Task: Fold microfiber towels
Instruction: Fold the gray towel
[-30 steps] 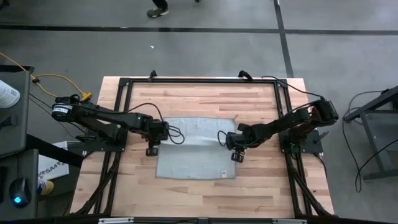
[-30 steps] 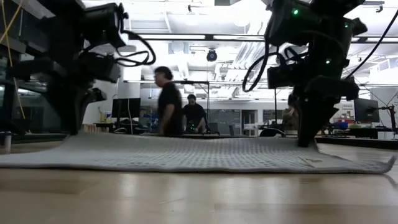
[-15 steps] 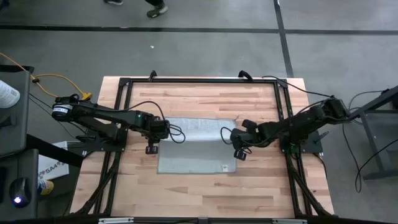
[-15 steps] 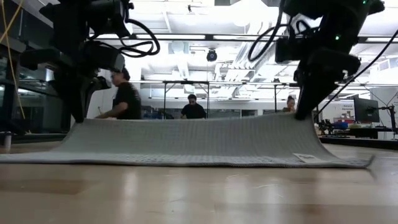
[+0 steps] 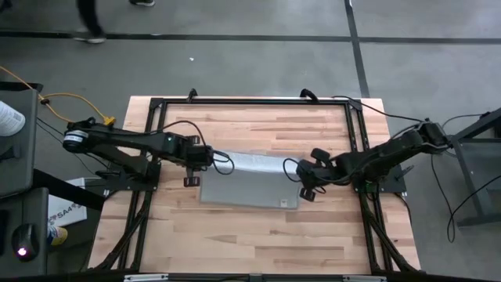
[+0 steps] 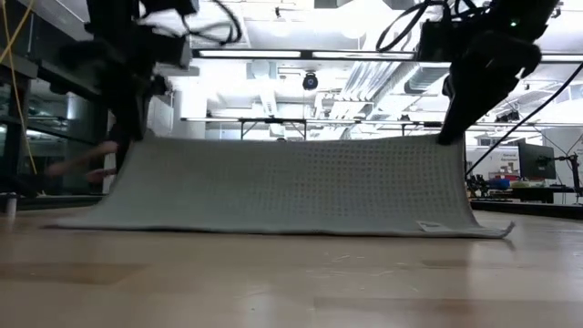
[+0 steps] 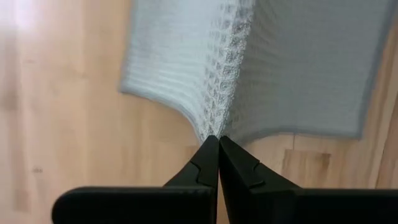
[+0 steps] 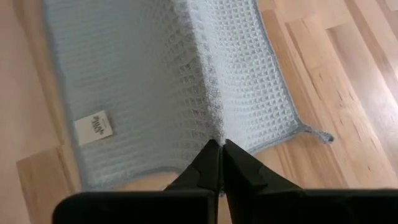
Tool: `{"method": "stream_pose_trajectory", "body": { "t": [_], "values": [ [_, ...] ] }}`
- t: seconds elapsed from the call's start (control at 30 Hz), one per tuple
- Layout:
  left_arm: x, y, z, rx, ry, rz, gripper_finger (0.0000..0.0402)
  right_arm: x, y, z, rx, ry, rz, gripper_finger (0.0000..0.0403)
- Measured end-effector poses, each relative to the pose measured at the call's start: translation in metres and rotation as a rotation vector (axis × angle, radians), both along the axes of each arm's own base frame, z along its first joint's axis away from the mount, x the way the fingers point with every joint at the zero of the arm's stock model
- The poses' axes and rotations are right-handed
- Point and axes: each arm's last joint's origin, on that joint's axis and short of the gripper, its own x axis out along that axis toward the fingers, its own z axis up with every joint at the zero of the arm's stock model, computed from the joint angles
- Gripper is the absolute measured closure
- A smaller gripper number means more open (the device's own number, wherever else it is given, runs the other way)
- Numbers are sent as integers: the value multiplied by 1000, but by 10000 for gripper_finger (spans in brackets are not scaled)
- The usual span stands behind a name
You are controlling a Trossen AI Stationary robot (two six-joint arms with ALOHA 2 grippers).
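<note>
One light grey microfiber towel point(image 5: 249, 188) stands like a tent in the middle of the wooden table point(image 5: 250, 243). A raised ridge point(image 6: 291, 142) runs between the two grippers. The towel's near edge point(image 6: 273, 230), with a small white label point(image 8: 94, 124), lies on the wood, and its far part point(image 5: 250, 162) drops behind the ridge. My left gripper point(image 5: 205, 162) is shut on the ridge's left end. My right gripper point(image 5: 301, 174) is shut on its right end. My left gripper pinches the towel's left side edge point(image 7: 214, 132) between its two fingertips, coming steeply from above. The cloth falls away on both sides of the pinch as a ridge. That end is lifted, and the near edge stays on the table. My right gripper pinches the right side edge point(image 8: 217, 135) at the fingertips, slanting down from the table's right. Cloth drops on both sides of the pinch: the labelled part on one, the far corner with its loop point(image 8: 314, 132) on the other. The ridge runs nearly straight to the left gripper.
Black frame rails point(image 5: 250, 101) run along the table's far and side edges. Bare wood lies in front of the towel and behind it point(image 5: 250, 129). A person's legs point(image 5: 90, 19) pass on the floor beyond the far edge.
Both grippers have risen, still shut, and drawn the towel up from lying flat into a tent. The ridge between them has climbed well above the table. The near edge has slid toward the far side, and the far part has come in under the ridge.
</note>
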Motion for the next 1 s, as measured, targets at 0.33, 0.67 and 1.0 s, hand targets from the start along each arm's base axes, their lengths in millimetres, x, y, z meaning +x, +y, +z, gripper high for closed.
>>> {"method": "stream_pose_trajectory", "body": {
  "t": [0.33, 0.67, 1.0],
  "values": [
    [-7, -25, 43, 35, -85, -12, 401, 0, 16, 3, 20, -54, 67, 399],
    [-15, -52, 46, 18, -95, -19, 401, 9, 35, 37, 83, -172, 131, 399],
    [-23, -77, 46, -8, -117, -65, 401, 7, 54, 55, 135, -225, 178, 399]
  ]
}}
